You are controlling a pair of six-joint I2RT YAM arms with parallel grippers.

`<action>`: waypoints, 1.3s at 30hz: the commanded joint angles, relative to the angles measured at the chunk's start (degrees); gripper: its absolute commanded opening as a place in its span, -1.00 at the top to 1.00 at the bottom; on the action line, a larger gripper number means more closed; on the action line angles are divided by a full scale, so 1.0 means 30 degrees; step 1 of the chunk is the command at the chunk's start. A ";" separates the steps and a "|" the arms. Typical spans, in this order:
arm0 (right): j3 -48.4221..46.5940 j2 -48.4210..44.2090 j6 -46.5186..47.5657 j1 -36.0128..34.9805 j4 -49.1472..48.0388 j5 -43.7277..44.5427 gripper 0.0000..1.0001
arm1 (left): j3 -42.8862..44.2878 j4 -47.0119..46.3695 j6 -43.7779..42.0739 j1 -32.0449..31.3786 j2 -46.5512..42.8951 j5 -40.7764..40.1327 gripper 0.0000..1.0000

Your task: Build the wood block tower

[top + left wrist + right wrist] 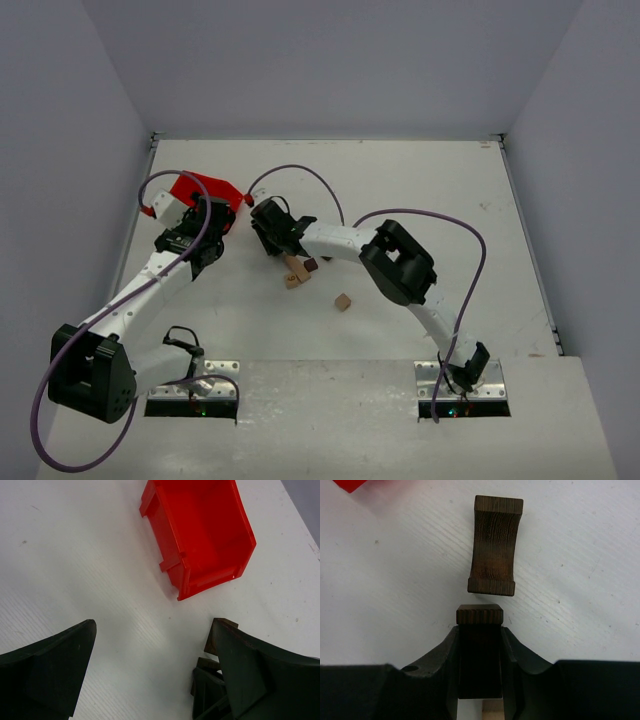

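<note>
- We're clamping a dark wood block (479,650) in our right gripper (480,630) for stacking; a second dark block (493,545) is lying at 12 o'clock.
- Our left gripper (153,625) is hanging wide open, empty.

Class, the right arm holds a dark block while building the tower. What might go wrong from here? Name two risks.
1. The right arm's jaws are shut on the dark block, with only a sliver of tan block showing beneath; released off-centre, it may topple.
2. The curved dark piece lies just ahead; moving forward could knock it away.
</note>
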State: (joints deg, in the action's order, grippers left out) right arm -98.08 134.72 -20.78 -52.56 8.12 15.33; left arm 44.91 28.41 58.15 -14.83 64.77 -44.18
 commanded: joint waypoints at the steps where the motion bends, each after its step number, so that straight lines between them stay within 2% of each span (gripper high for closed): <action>1: -0.0071 -0.0150 0.0051 0.0176 0.0428 0.1118 0.64 | -0.0085 -0.0815 -0.0019 0.0256 -0.0087 -0.0184 -1.00; 39: -0.1045 0.0974 -0.0077 0.0293 0.0095 0.0367 0.44 | -0.0115 -0.1002 -0.0342 0.0256 -0.0135 0.0207 -1.00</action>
State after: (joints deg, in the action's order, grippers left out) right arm -99.90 135.92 -20.38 -52.07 8.62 16.47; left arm 44.88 27.97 57.47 -14.83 64.77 -43.68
